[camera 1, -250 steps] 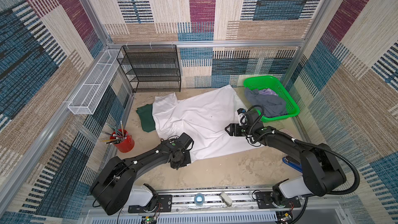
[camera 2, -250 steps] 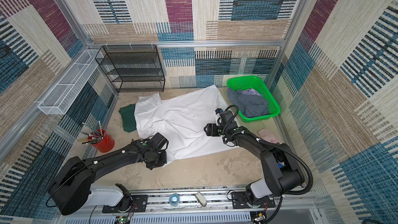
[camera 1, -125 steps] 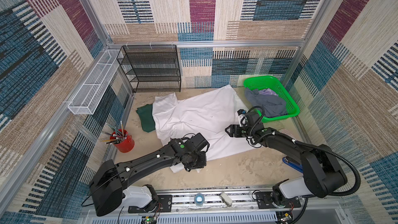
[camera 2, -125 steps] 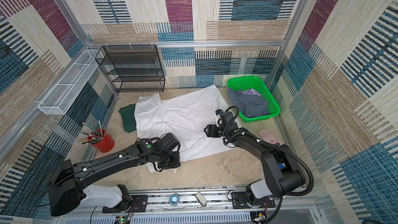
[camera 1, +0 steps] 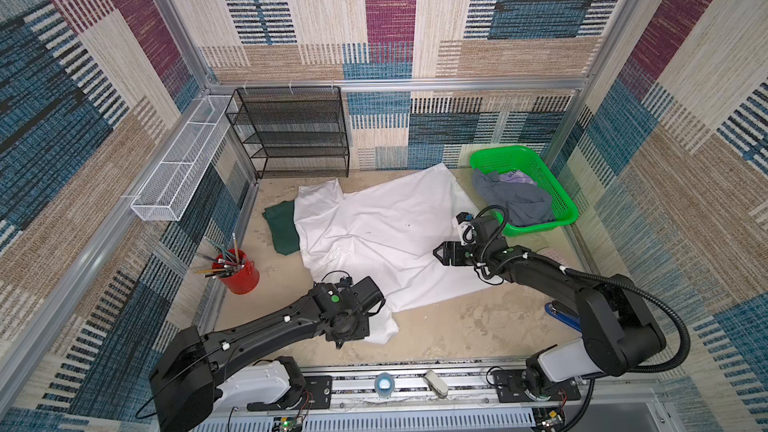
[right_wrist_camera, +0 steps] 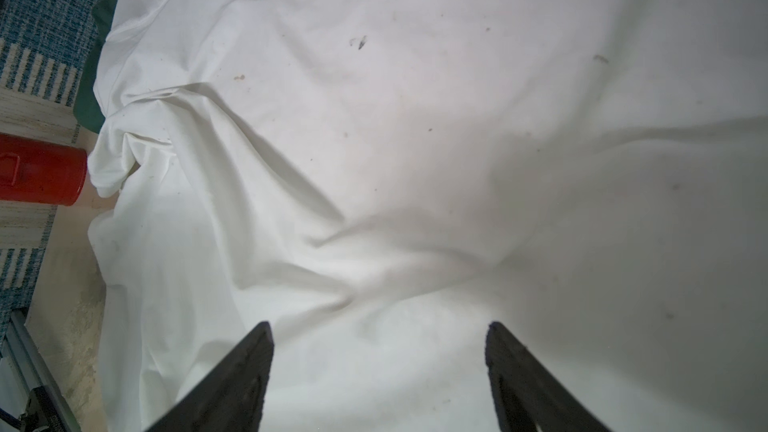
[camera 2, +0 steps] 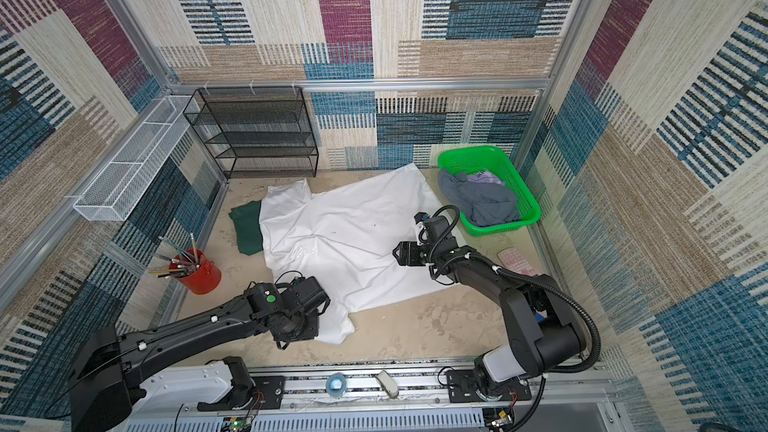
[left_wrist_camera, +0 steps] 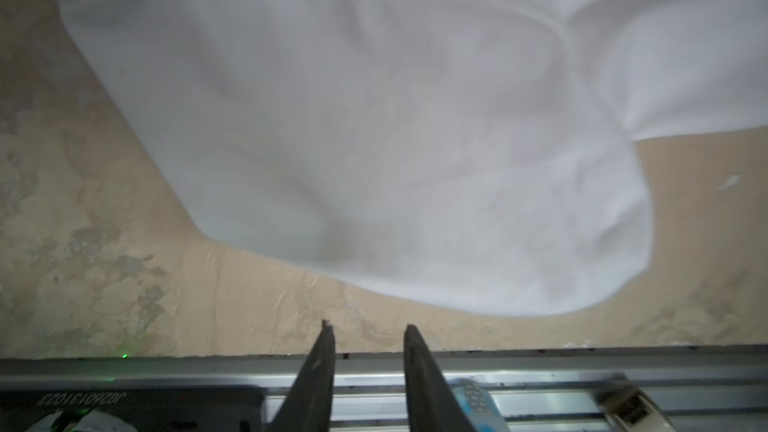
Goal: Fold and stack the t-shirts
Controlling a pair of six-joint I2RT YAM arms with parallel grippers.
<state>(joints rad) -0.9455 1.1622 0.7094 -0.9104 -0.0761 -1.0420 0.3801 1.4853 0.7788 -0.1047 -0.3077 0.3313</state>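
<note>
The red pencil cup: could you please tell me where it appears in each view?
Top view: red pencil cup, left of the white t-shirt.
Top view: cup likewise.
Left wrist: not in it.
Right wrist: frame edge, beside the t-shirt.
Shared landmark: white t-shirt.

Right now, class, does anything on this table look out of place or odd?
The white t-shirt lies rumpled, overlapping the dark green t-shirt at one edge, with small dark specks on it. The grey t-shirt sits crumpled in the green basket.
</note>
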